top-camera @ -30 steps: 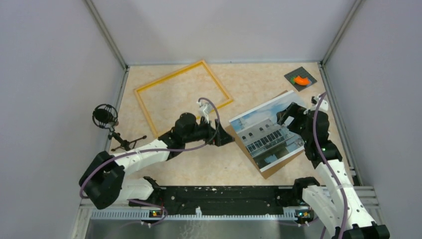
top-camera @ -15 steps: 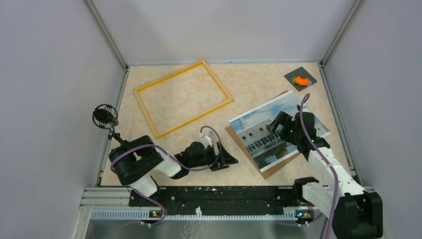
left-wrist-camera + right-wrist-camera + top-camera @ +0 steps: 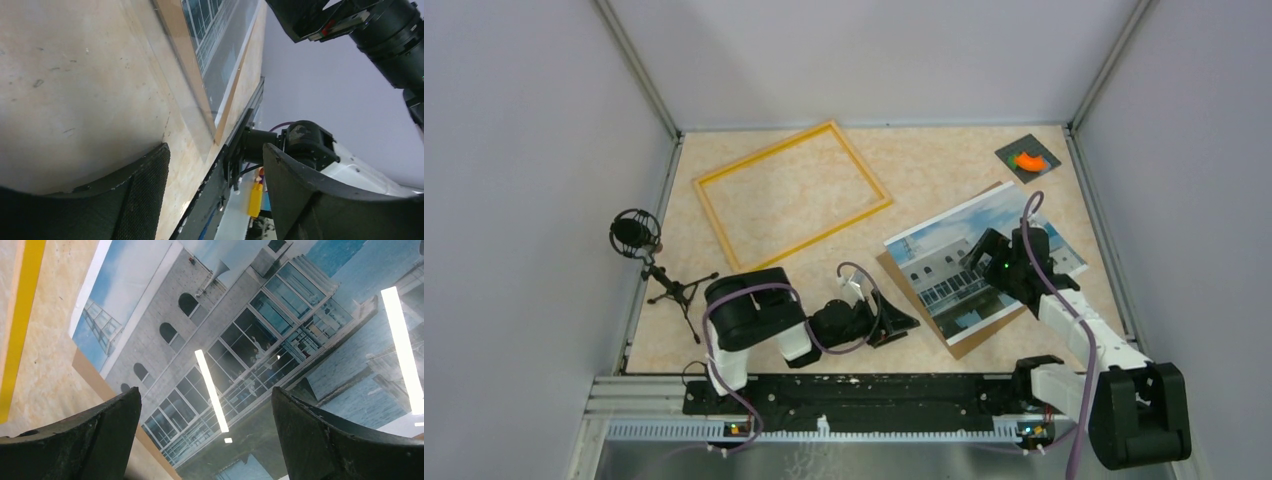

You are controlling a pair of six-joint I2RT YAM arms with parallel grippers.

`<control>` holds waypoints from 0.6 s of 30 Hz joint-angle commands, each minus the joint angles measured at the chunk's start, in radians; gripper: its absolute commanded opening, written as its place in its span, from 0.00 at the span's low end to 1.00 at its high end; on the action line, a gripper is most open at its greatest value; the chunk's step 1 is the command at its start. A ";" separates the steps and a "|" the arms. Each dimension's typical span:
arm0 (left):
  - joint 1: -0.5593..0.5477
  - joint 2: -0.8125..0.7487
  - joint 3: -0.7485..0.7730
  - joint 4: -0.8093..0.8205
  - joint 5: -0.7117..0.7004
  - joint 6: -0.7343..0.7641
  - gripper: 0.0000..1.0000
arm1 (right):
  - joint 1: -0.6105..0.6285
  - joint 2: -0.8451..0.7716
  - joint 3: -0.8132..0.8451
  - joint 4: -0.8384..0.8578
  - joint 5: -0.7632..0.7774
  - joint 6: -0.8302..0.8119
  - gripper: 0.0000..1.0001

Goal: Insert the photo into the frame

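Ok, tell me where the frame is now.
Top view: the frame lies flat at the far left, empty, with the photo apart to its right.

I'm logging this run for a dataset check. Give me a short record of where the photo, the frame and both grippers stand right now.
photo: flat on a brown board, right of centre
frame: flat on the table, far left, nothing inside, apart from the photo
left gripper: open, low beside the board's near left edge, holding nothing
right gripper: open, over the photo, holding nothing
task state: photo not yet in the frame
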 commanded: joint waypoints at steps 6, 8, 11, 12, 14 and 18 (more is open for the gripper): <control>-0.053 0.181 0.075 0.079 -0.153 -0.040 0.61 | -0.008 -0.098 0.011 0.001 0.028 -0.017 0.99; -0.061 0.163 0.098 -0.014 -0.165 -0.026 0.59 | -0.008 -0.131 0.010 -0.002 0.033 -0.018 0.99; -0.073 0.148 0.116 -0.104 -0.187 -0.025 0.57 | -0.007 -0.182 0.011 -0.005 0.040 -0.015 0.99; -0.073 0.154 0.114 -0.102 -0.189 -0.039 0.56 | -0.007 -0.195 0.013 -0.006 0.041 -0.016 0.99; -0.074 0.179 0.109 -0.059 -0.190 -0.065 0.55 | -0.008 -0.218 0.014 -0.005 0.043 -0.016 0.99; -0.074 0.230 0.097 0.065 -0.209 -0.086 0.50 | -0.008 -0.241 0.017 -0.015 0.046 -0.017 0.99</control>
